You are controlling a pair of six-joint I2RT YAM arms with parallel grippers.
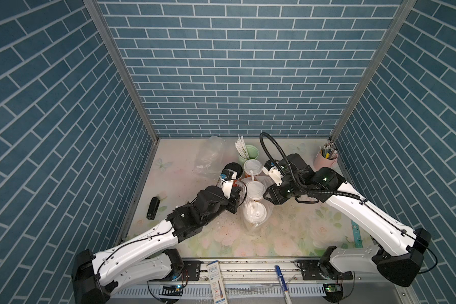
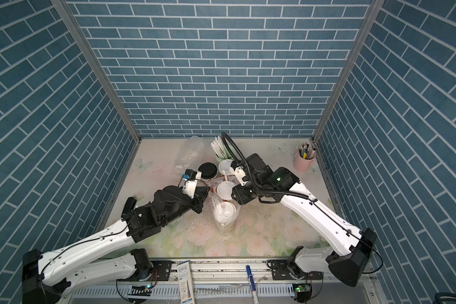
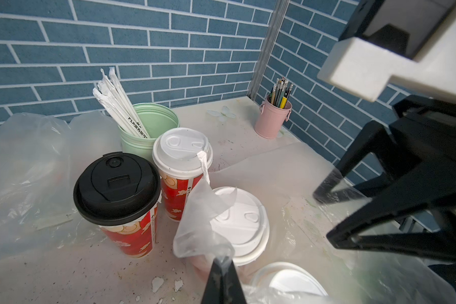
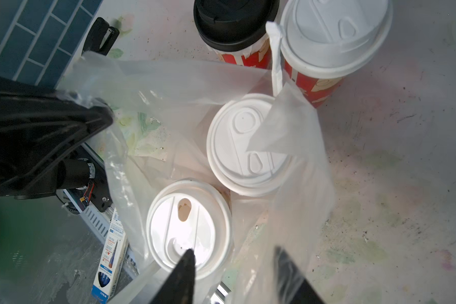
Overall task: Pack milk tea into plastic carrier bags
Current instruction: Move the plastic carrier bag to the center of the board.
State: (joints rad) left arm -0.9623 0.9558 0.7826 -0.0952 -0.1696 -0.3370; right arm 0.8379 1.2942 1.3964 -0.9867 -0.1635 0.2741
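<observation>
Two white-lidded milk tea cups (image 4: 245, 147) (image 4: 190, 226) stand close together with a clear plastic carrier bag (image 4: 300, 184) round them. My left gripper (image 3: 223, 263) is shut on a bunched edge of that bag, which rises over one lid (image 3: 240, 223). My right gripper (image 4: 234, 260) is over the other side of the bag, jaws apart, with bag film between them. Beside the bag stand a black-lidded red cup (image 1: 233, 169) and a white-lidded red cup (image 1: 252, 167). A second carrier bag (image 1: 211, 155) lies crumpled at the back.
A mint-green cup of wrapped straws (image 1: 248, 155) stands right behind the red cups. A pink cup of pens (image 1: 325, 160) sits in the back right corner. A black stapler-like object (image 1: 153, 208) lies at the left wall. One wrapped straw (image 4: 275, 65) sticks up between the cups.
</observation>
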